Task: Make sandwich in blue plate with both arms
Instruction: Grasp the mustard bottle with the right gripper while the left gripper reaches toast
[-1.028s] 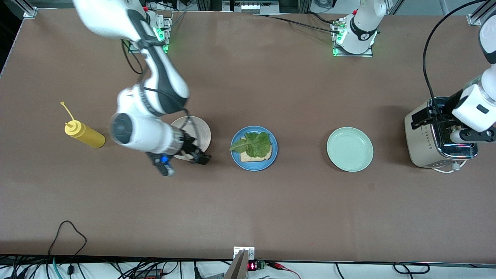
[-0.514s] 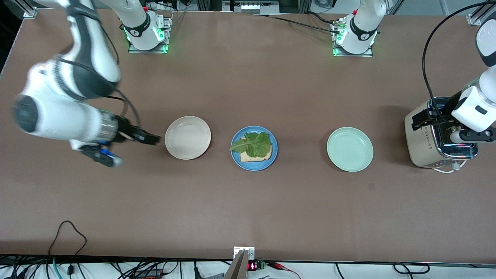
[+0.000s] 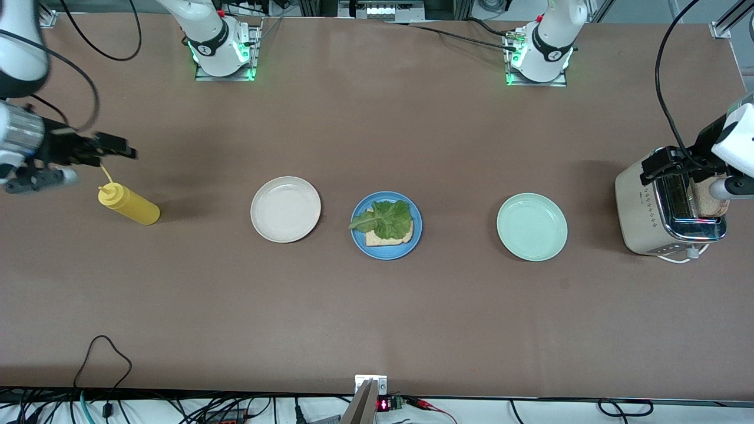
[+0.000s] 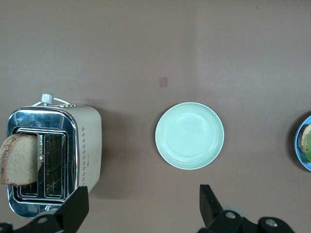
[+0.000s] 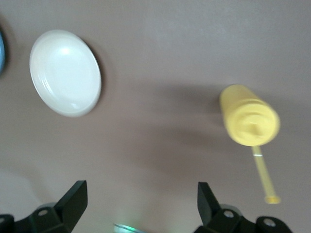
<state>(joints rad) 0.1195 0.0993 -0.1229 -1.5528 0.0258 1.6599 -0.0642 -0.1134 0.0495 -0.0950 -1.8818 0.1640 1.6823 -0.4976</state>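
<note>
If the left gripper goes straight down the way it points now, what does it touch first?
Probably bare table between the toaster and the mint plate: the open left gripper hangs over that gap. Depth is unclear, so one finger might graze the toaster's side.

Nothing readable anywhere: no word, brand or number legible on the toaster (image 3: 668, 203), the yellow bottle (image 3: 129, 205) or the plates. Only a small red lit display (image 3: 383, 404) at the table edge nearest the front camera, its characters too small to make out. Dark marks on the collars of both arm bases (image 3: 215, 44), too small to read.
</note>
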